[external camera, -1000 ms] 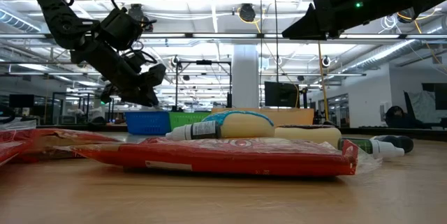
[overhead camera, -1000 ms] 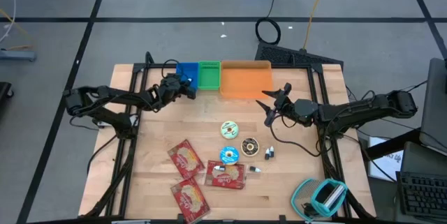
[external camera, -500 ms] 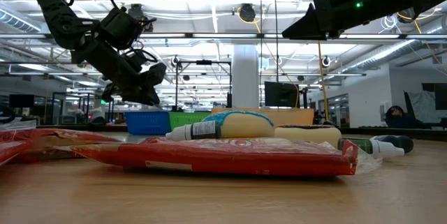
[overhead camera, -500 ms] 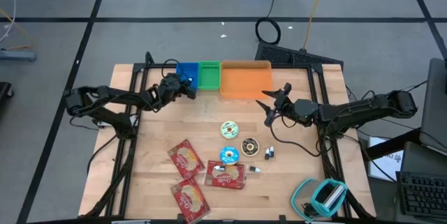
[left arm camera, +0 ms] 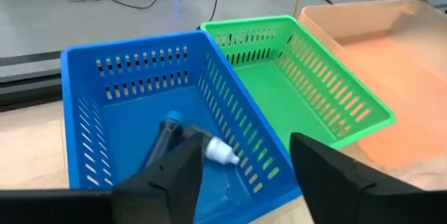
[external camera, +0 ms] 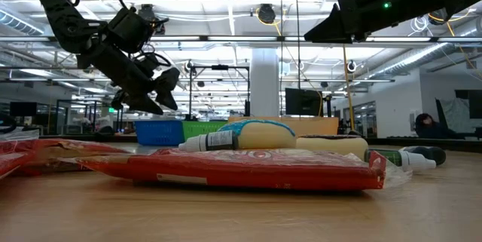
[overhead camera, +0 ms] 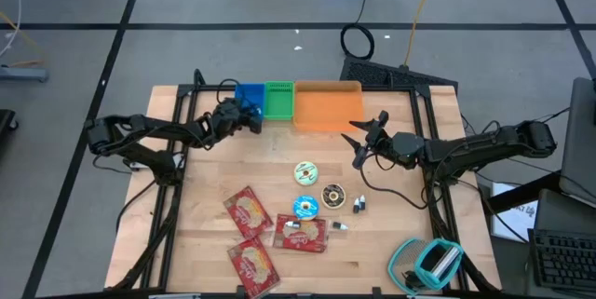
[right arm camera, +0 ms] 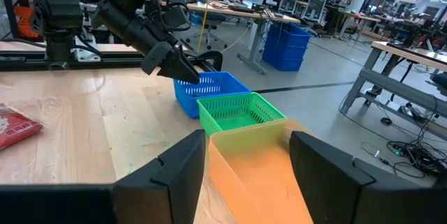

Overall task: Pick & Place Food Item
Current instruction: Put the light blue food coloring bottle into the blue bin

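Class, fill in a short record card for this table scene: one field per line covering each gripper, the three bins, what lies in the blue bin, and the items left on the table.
left gripper: open, above the blue bin
right gripper: open, in the air near the orange bin, empty
bins: blue, green bin, orange, side by side at the table's far edge
blue bin contents: two small tubes, one with a white cap and one with a blue cap
green bin contents: none seen
table items: three red packets, round snack packs, small tubes
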{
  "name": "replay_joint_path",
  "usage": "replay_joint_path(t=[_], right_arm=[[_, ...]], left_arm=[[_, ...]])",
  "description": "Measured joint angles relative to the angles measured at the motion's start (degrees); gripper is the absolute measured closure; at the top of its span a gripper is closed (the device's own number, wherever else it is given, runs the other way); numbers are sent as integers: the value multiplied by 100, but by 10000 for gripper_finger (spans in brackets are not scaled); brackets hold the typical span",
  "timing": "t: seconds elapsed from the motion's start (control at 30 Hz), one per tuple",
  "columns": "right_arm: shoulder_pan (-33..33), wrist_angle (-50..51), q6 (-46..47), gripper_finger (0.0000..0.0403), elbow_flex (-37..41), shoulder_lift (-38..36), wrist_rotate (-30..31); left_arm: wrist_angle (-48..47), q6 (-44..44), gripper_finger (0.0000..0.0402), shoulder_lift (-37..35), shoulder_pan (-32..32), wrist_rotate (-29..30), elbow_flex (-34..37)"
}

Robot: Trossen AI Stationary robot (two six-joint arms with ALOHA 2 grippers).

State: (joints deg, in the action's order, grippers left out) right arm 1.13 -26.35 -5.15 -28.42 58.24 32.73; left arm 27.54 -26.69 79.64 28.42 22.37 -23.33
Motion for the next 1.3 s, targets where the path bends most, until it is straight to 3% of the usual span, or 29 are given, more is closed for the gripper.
replay_joint_path(t=[0.3,1.3], right_arm=[[0,-6,-15,206,-2,0,0],[46,-339,300,206,-2,2,20]], left_arm=[[-1,-63,134,0,-7,0,0],[-3,-57,133,0,-7,2,0]])
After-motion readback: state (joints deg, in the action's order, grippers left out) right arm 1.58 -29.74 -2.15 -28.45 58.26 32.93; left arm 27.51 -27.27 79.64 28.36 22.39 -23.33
